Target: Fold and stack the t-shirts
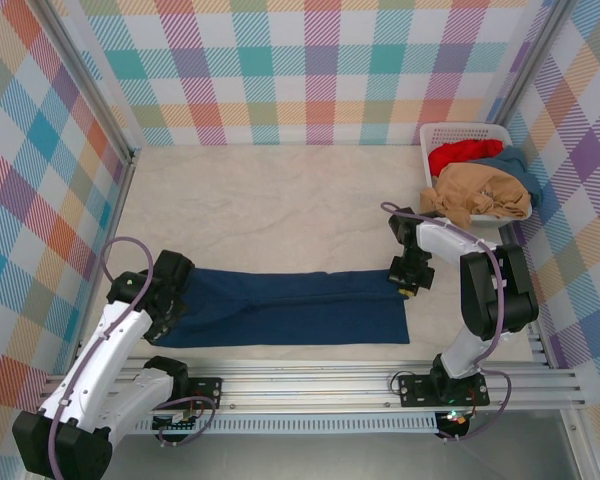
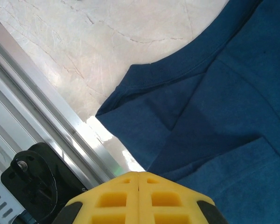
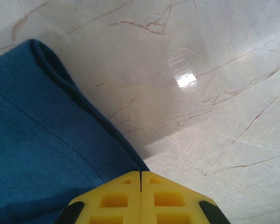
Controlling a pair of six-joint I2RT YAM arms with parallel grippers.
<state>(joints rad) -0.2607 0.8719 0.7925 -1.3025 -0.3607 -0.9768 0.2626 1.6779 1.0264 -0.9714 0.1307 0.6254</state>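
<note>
Lengthwise, the navy t-shirt (image 1: 290, 308) spans from clenched left end effector (image 2: 138, 174) to clenched right end effector (image 3: 140, 173).

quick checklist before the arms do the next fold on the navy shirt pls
1. Is the left pincer shut: ok, jaws meet.
2. Is the right pincer shut: ok, jaws meet.
3. One pincer at each end of the navy shirt: ok.
4. Cloth actually pinched: cannot tell, the tips hide it in both wrist views.
5. Shirt lying as a long flat strip on the table: ok.
6. The red shirt, tan shirt and teal shirt piled in the basket, apart from the navy one: ok.
</note>
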